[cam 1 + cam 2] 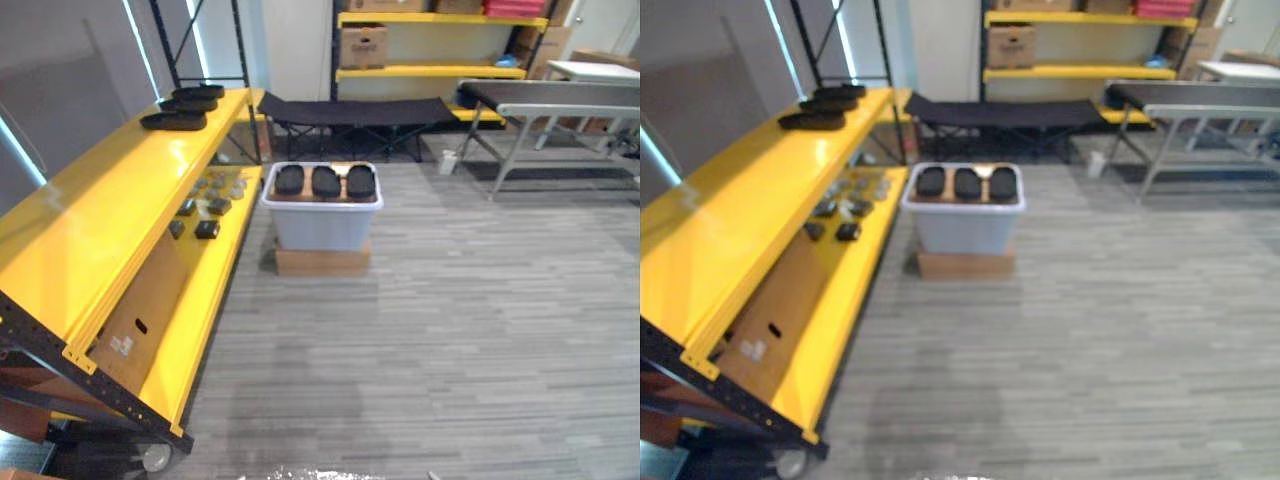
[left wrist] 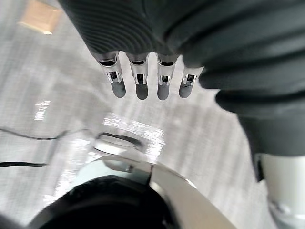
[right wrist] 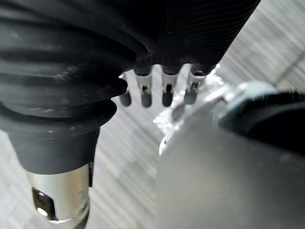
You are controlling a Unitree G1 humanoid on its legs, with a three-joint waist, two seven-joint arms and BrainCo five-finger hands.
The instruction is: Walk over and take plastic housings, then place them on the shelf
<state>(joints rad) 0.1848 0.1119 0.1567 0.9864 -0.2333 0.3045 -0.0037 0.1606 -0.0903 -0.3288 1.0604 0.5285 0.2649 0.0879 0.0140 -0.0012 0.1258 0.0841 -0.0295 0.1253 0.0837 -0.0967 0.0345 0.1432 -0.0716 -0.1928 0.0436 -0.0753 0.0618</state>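
Note:
Three black plastic housings [image 1: 325,181] lie side by side in a pale grey bin [image 1: 322,228], which stands on a flat cardboard box [image 1: 322,262] on the floor ahead. Three more black housings [image 1: 185,105] rest at the far end of the yellow shelf's [image 1: 100,220] top level, to my left. My left hand [image 2: 138,78] hangs over the floor with straight fingers and holds nothing. My right hand [image 3: 164,88] hangs the same way, fingers straight and empty. Both hands are far from the bin.
The lower yellow shelf level holds several small dark parts [image 1: 205,205] and a leaning cardboard sheet [image 1: 140,315]. Behind the bin stand a black folding cot [image 1: 360,110], yellow racking with a cardboard box [image 1: 363,45], and a grey table [image 1: 550,100] at the right.

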